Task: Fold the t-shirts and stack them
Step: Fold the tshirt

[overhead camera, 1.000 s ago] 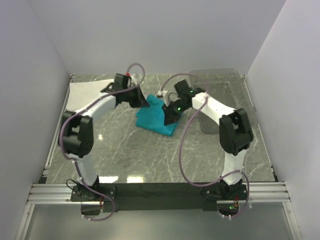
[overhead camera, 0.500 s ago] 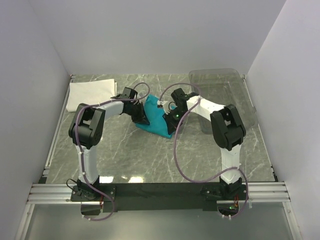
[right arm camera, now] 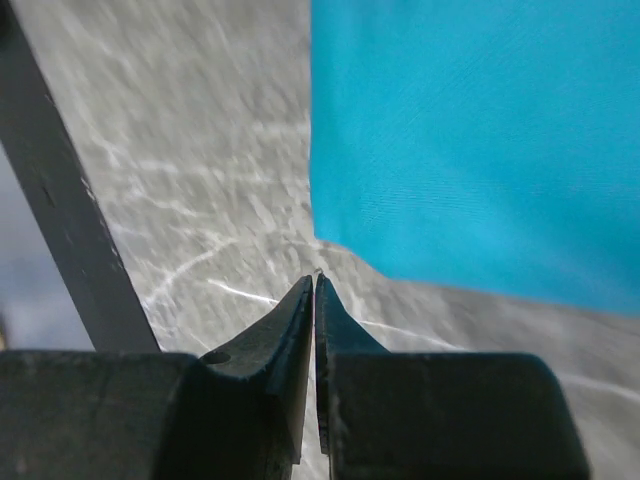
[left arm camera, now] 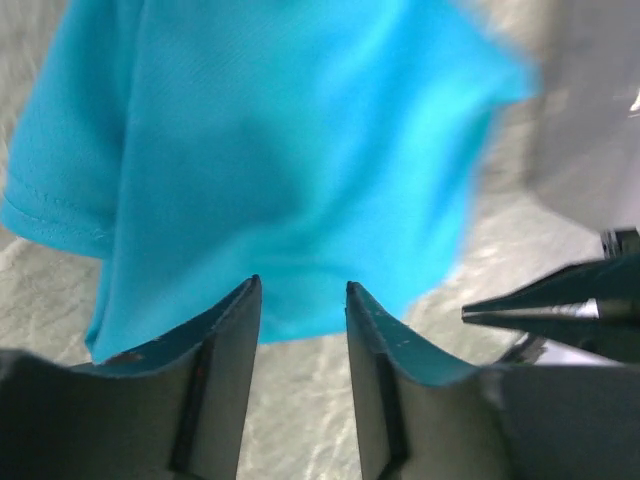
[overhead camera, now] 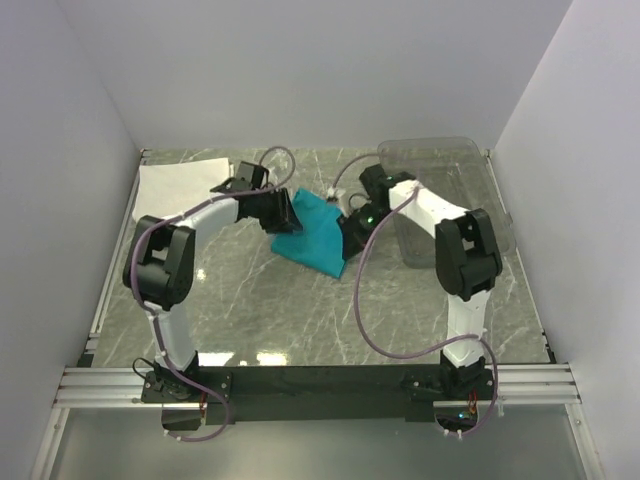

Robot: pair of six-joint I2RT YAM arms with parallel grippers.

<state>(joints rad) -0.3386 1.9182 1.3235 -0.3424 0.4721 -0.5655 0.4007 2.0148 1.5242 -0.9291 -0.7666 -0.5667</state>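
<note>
The blue t-shirt (overhead camera: 315, 236) lies folded in a compact bundle on the marble-patterned table (overhead camera: 270, 300), just above the centre of the overhead view. The white t-shirt (overhead camera: 175, 186) lies folded flat at the upper left, well apart from it. Both shirts are on the table outside the clear plastic bin (overhead camera: 452, 170), which stands at the upper right.

The left end effector (left arm camera: 300, 300) sits at the blue shirt's left edge with its fingers spread, released. Cloth and table show through the gap, and nothing is pinched. The right end effector (right arm camera: 315, 285) is at the shirt's right edge, clenched tip to tip on nothing, with the cloth just beyond its tips in the upper right of its wrist view.
</note>
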